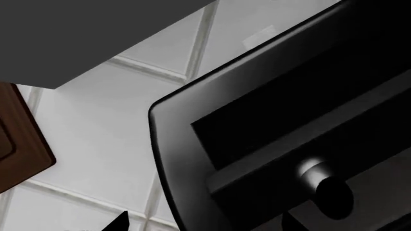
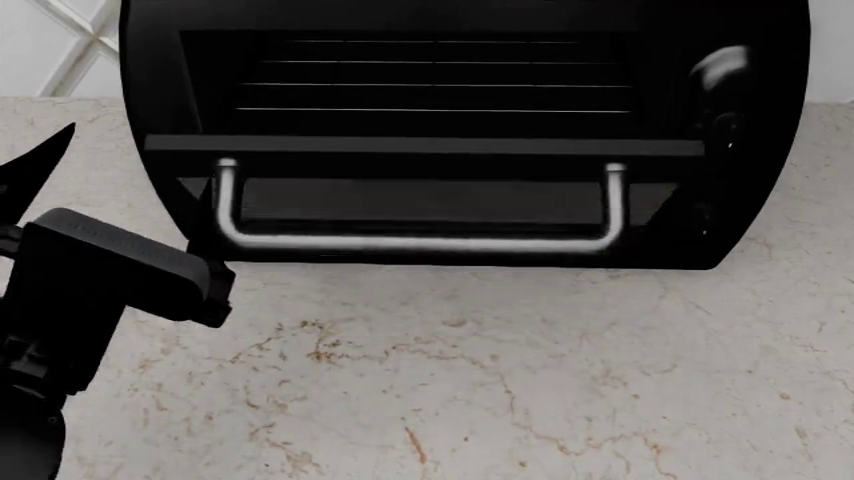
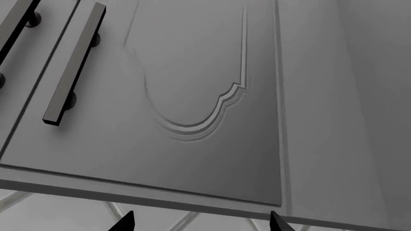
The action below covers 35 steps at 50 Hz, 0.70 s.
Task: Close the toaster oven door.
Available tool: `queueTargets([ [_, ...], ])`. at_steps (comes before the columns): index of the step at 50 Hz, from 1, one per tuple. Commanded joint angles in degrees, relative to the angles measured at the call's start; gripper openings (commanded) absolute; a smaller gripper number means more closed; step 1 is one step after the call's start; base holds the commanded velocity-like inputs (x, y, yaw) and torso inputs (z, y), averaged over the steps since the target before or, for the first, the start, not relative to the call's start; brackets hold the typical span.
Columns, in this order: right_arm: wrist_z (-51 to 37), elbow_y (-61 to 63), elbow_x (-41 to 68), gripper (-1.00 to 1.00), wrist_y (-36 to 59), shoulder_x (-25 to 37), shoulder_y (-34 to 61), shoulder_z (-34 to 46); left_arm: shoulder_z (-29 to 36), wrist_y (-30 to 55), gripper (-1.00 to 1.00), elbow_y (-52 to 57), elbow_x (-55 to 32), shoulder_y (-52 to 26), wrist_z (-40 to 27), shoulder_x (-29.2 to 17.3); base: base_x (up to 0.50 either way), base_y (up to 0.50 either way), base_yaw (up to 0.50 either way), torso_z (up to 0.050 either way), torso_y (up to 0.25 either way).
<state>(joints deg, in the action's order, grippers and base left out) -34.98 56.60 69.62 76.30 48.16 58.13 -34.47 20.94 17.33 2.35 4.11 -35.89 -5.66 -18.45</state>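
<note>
Marble tabletop [image 2: 534, 380] carries the oven [image 2: 761, 200], its door [image 2: 427, 200] hanging open. My left pincer [image 2: 40, 170] sits nearby, spread apart; I'd lift under the handle [image 2: 414, 241] evenly.

The oven [image 2: 747, 215] sits on the counter [image 2: 507, 370] ahead of me, against the tiled wall [image 2: 54, 40]. Its door [image 2: 427, 200] hangs partway open toward me, handle [image 2: 414, 240] at its front, racks [image 2: 427, 85] inside behind it. My left arm [image 2: 94, 290] is over the counter, left of the door.
</note>
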Motion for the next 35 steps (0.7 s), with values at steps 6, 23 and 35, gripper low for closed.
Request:
queueTargets([
  [6, -1.4, -0.4, 2.7, 1.0, -0.5, 2.1, -0.5, -1.7, 0.2, -3.3, 1.0, -12.8, 0.9, -10.2, -3.7, 6.8, 0.0, 0.0, 0.0, 0.0, 0.002],
  [23, -1.2, -0.2, 2.5, 1.0, -1.6, 3.1, -3.4, -3.2, 7.2, -14.9, 1.0, -35.9, 7.8, -22.7, -7.3, 9.9, 0.0, 0.0, 0.0, 0.001, 0.001],
  [35, -0.7, -0.7, 2.6, 1.0, -2.3, 4.5, -4.7, -4.6, 10.6, -24.0, 1.0, -55.3, 9.9, -30.0, -11.5, 14.0, 0.0, 0.0, 0.0, 0.001, 0.0],
])
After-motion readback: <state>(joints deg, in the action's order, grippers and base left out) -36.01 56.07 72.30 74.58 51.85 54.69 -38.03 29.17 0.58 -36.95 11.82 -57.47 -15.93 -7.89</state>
